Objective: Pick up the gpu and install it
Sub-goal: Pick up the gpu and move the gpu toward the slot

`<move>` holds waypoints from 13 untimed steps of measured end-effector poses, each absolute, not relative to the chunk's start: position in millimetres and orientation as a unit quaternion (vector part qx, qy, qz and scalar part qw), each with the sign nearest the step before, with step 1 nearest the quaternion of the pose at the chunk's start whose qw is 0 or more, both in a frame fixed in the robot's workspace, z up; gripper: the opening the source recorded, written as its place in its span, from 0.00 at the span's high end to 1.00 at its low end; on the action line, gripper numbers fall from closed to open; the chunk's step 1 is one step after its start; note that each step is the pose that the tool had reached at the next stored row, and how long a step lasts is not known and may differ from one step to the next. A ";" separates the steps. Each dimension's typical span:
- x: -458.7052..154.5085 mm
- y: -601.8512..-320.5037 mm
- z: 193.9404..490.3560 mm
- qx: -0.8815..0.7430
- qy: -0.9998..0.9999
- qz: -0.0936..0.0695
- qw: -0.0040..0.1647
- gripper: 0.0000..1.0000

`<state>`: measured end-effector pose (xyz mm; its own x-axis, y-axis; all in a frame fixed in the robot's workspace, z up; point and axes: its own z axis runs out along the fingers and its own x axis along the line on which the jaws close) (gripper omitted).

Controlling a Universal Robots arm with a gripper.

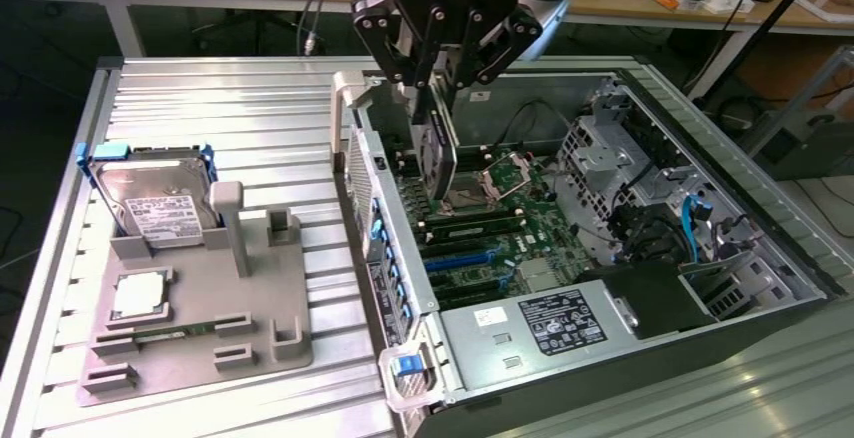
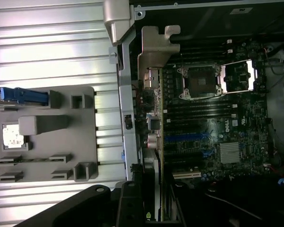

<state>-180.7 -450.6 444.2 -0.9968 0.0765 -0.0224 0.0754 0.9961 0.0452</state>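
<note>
While the gripper (image 1: 435,86) hangs over the open computer case (image 1: 747,288) in the exterior view, it clamps the gpu (image 1: 430,153), held upright and edge-on just inside the case's wall at the exterior view's left, above the motherboard (image 1: 494,248); the hard drive (image 1: 158,208) stands on the grey holder (image 1: 200,348) further left; in the wrist view, the gpu (image 2: 153,184) runs edge-on between the fingers (image 2: 128,208), beside that wall.

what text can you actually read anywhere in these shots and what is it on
"ROBOTIQ": white, on the body of the black tool.
"DELL", probably: white, on the green motherboard.
White label on the silver hard drive: too small to read.
Dark label on the grey power supply: too small.
</note>
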 end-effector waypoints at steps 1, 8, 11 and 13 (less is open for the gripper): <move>-180.3 -450.6 444.2 0.038 0.999 0.022 0.012 0.73; -179.1 -450.5 444.3 0.038 0.999 0.022 0.012 0.73; -179.1 -450.5 444.3 0.038 0.999 0.022 0.012 0.73; -179.1 -450.5 444.2 0.038 0.999 0.022 0.012 0.73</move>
